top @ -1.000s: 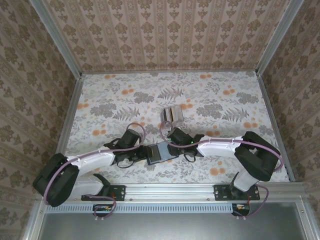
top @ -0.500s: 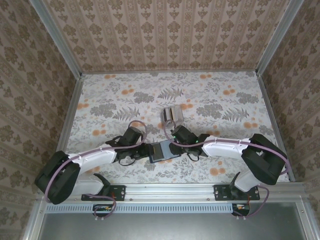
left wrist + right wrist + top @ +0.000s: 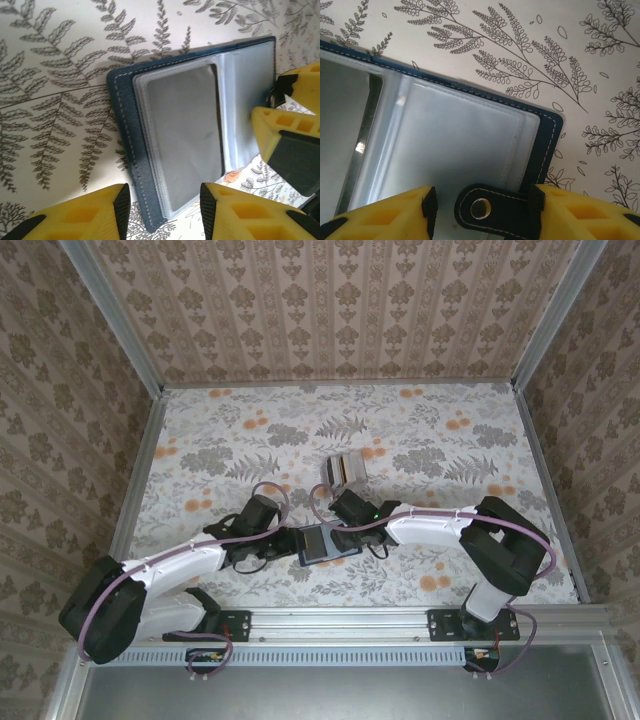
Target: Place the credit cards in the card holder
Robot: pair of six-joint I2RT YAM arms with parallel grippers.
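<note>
The card holder lies open on the table between my two grippers, dark blue with clear sleeves. In the left wrist view a grey card sits inside a sleeve of the card holder. My left gripper is open, its fingers astride the holder's near corner. My right gripper is open over the other page. The snap strap lies between its fingers and touches the right pad. More credit cards stand edge-on in a stack behind the holder.
The table has a fern-and-flower cover. Patterned walls enclose it at the back and on both sides. Both arms reach in low from the near rail, their grippers close together at the holder.
My right gripper's jaws have spread wider and it has turned slightly over the holder. The left arm has risen a little. The holder has stayed in place.
</note>
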